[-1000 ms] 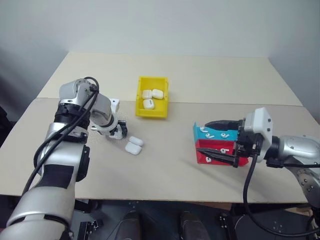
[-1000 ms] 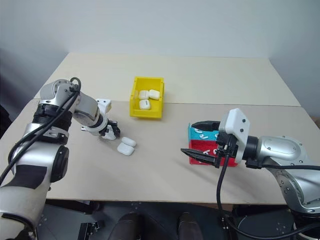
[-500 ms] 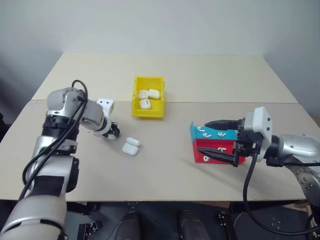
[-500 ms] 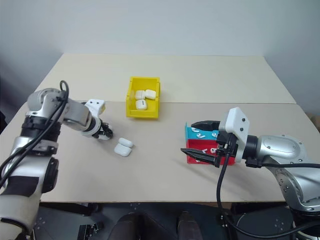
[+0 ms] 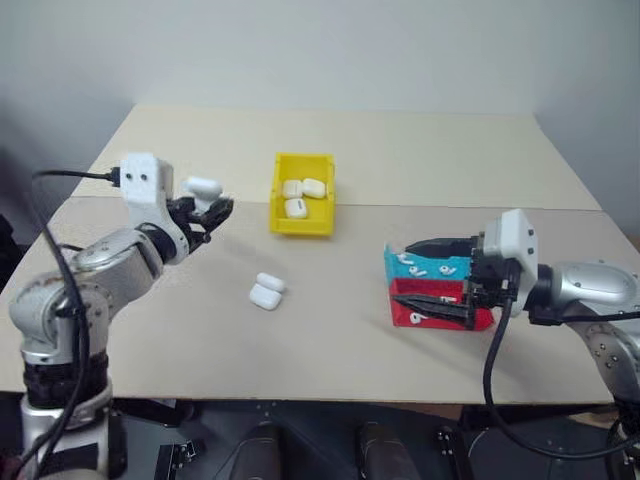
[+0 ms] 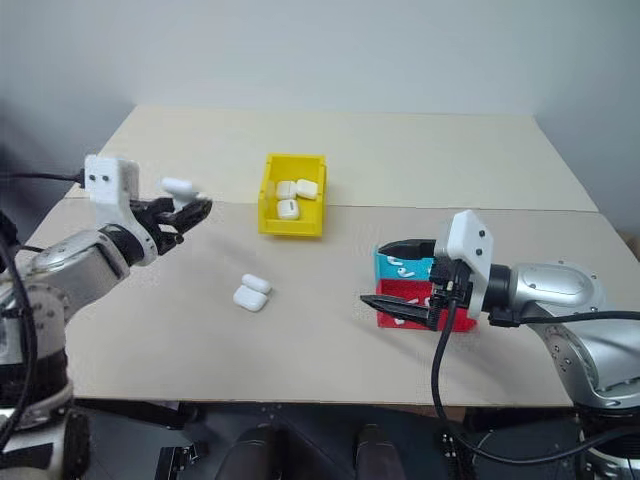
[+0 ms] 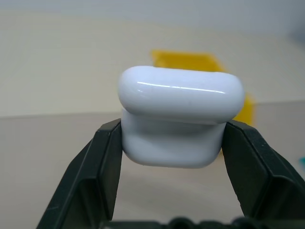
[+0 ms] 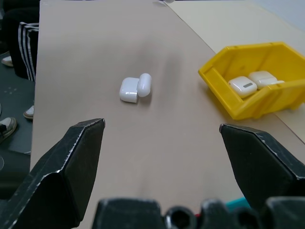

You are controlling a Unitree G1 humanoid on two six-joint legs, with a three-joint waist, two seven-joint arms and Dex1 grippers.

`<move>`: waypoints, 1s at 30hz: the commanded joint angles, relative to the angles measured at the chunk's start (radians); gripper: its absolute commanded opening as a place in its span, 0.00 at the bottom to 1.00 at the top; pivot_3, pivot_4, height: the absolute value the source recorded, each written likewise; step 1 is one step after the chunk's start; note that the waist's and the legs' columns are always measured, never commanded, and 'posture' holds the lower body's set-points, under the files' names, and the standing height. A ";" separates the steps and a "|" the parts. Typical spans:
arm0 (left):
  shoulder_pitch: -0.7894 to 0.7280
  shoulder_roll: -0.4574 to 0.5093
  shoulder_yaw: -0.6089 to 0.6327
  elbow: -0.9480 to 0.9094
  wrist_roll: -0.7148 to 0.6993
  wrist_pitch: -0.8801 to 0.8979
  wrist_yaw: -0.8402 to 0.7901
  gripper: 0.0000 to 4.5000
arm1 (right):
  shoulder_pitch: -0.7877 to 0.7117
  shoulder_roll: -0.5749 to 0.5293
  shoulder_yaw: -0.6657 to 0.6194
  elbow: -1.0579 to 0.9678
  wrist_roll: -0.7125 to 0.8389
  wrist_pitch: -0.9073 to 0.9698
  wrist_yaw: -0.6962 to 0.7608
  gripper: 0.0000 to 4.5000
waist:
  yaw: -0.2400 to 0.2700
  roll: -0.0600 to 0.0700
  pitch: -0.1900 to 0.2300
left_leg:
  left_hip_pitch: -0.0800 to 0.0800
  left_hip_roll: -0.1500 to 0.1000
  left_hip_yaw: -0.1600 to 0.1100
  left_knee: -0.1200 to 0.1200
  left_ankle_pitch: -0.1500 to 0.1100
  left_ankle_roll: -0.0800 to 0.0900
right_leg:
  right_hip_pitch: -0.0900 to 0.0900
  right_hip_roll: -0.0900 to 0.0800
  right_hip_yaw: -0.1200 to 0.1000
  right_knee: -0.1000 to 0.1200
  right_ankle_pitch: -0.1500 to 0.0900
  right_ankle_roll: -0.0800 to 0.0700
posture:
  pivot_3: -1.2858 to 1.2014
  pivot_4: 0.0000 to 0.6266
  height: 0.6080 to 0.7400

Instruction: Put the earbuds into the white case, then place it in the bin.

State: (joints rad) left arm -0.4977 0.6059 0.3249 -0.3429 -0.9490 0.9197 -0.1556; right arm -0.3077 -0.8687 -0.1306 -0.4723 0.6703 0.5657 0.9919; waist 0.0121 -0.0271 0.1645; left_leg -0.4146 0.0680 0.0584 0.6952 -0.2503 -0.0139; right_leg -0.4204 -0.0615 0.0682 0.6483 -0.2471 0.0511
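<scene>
Your left gripper [image 5: 208,212] sits at the upper left of the head view, raised off the surface [image 5: 330,330], and its fingers [image 7: 102,171] are pinching a white case [image 5: 204,186]. In the left wrist view you can see that case [image 7: 180,117] clamped between the two black fingers, lid open, with its rounded top standing above the fingertips.

The yellow bin [image 5: 281,222] stands just right of the held case in the head view, near the top middle of the frame. Three white cases [image 5: 303,194] lie inside it, packed close together.

Below the bin, toward the middle of the frame, one more case rests on the surface, its lid open. The right wrist view shows the same case, its body and lid side by side, with the bin [image 8: 228,102] well apart from it.

Your right gripper [image 5: 440,276] is at the right middle of the head view with its fingers spread wide and nothing between them. One finger lies over the blue tray [image 5: 395,266], the other over the red tray [image 5: 402,318] just below it. The two trays touch each other. Small white earbuds [image 5: 418,270] lie in the blue tray, and more are in the red one; you cannot count them reliably from here.
</scene>
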 commanded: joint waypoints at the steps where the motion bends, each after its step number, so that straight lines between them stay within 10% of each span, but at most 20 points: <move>1: -0.012 0.005 0.004 0.002 0.004 -0.163 -0.266 0.63 | -0.036 -0.012 -0.019 0.014 -0.006 -0.034 0.025 1.00 | 0.001 0.000 0.000 | 0.000 0.000 0.000 0.000 0.000 0.000 | 0.000 0.000 0.000 0.000 0.000 0.000 | 0.52 0.24 1.00; 14: -0.085 0.042 -0.135 0.204 0.006 -0.369 -1.115 0.63 | -0.071 -0.061 -0.041 0.051 -0.044 -0.042 0.088 1.00 | -0.004 0.000 0.000 | 0.000 0.000 0.000 0.000 0.000 0.001 | 0.000 0.001 0.000 -0.001 0.000 0.000 | 0.52 0.24 1.00; 30: -0.046 -0.030 -0.219 0.112 0.029 -0.387 -1.188 0.63 | -0.147 -0.347 0.153 0.161 -0.261 0.006 0.248 1.00 | -0.013 0.000 0.000 | 0.000 0.001 0.000 0.000 -0.001 0.002 | -0.001 0.001 0.001 -0.001 0.000 0.001 | 0.52 0.24 1.00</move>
State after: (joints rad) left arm -0.5428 0.5796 0.0990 -0.1962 -0.9047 0.5339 -1.3543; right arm -0.4310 -1.1985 0.0087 -0.3256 0.4413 0.5834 1.2223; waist -0.0012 -0.0269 0.1644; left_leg -0.4150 0.0691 0.0585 0.6953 -0.2512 -0.0120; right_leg -0.4212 -0.0607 0.0689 0.6474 -0.2474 0.0516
